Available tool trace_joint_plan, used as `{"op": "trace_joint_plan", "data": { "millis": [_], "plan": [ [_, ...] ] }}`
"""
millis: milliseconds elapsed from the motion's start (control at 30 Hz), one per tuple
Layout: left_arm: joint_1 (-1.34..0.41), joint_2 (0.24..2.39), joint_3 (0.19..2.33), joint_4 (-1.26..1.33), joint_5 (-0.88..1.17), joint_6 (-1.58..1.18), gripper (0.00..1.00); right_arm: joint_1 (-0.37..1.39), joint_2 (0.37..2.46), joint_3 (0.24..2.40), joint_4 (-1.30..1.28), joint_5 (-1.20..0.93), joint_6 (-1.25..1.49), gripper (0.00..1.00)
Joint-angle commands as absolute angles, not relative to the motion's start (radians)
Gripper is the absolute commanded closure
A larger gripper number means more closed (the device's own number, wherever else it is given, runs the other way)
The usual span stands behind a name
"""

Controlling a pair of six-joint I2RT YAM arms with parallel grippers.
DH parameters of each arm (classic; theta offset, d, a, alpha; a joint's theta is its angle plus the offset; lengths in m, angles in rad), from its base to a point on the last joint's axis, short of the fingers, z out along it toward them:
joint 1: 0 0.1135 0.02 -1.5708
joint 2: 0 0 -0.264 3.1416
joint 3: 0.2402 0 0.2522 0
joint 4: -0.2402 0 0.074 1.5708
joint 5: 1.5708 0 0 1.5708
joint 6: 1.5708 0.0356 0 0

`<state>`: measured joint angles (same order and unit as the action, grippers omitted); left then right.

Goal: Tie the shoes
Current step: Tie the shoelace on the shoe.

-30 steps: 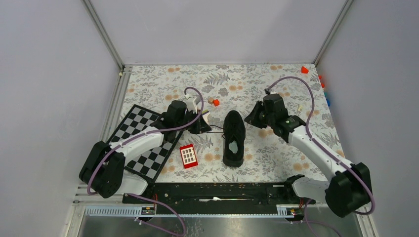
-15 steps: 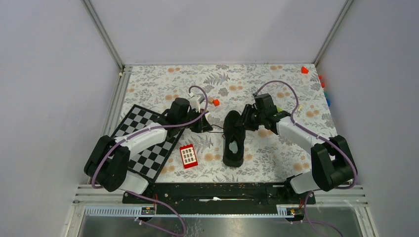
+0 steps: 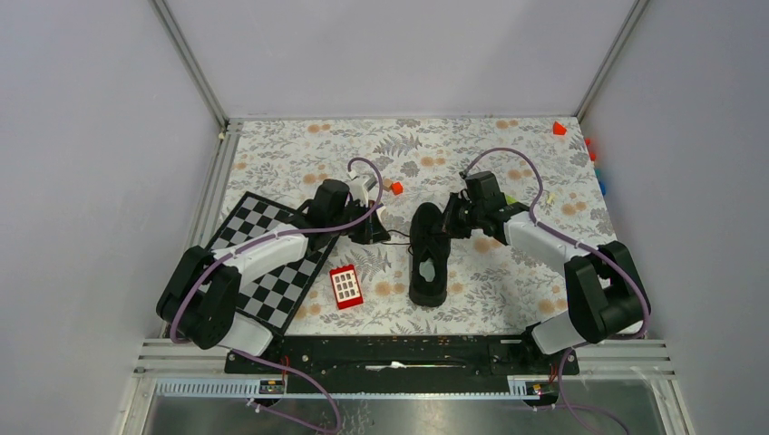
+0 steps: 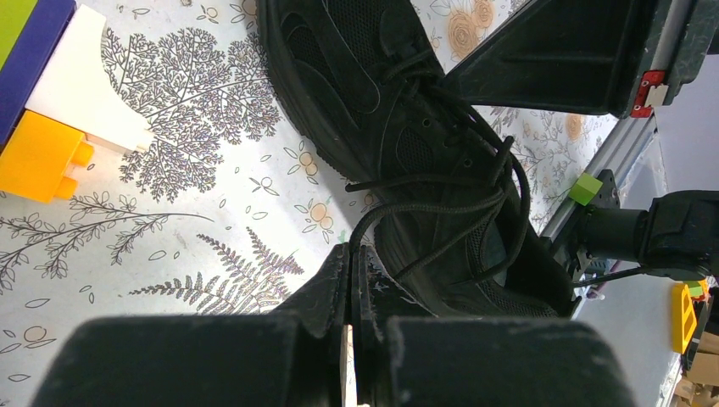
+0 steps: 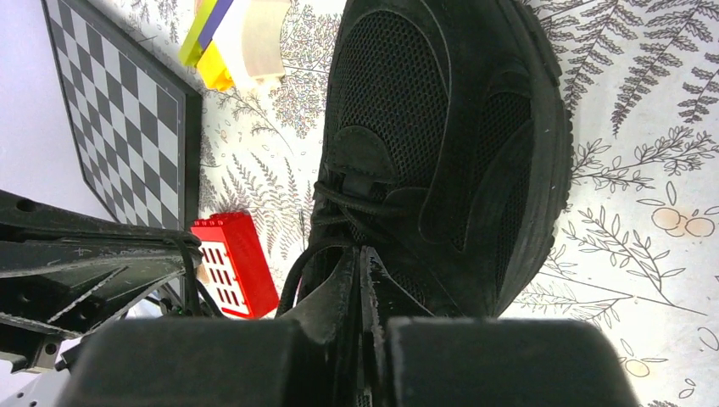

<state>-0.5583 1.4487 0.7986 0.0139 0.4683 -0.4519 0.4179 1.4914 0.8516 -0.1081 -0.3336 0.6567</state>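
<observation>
Overhead view: bright, even, diffuse light; soft, faint shadows on the floral-patterned table [image 3: 508, 154]. Wrist views: mid-range sharp; left gripper [image 4: 350, 254] and right gripper [image 5: 360, 254] bodies blurred at the bottom edge. All-black mesh sneaker [image 5: 441, 153] very dark; thin black laces [image 4: 441, 203] barely separate.

Beyond the scuffed matt plastic fingers [image 5: 337, 288], the shoe [image 5: 441, 127] showed matt black mesh cloth and a thin woven lace [image 4: 428, 206]; left of them, the red block [image 5: 233, 263] looked glossy plastic.
</observation>
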Motion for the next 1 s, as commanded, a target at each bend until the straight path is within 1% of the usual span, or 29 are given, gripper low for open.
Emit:
{"op": "trace_joint_plan", "data": {
  "millis": [0, 567, 967],
  "plan": [
    [-0.561, 1.450, 0.851, 0.045, 0.485, -0.441, 1.00, 0.419, 1.453, 0.851, -0.082, -0.340, 0.653, 1.00],
    [-0.561, 1.446, 0.858, 0.048, 0.492, -0.444, 1.00, 0.411, 1.327, 0.779, -0.088, -0.236, 0.662, 1.00],
    [-0.561, 1.437, 0.862, 0.059, 0.462, -0.450, 1.00, 0.404, 1.226, 0.703, -0.089, -0.149, 0.689, 1.00]
  ]
}}
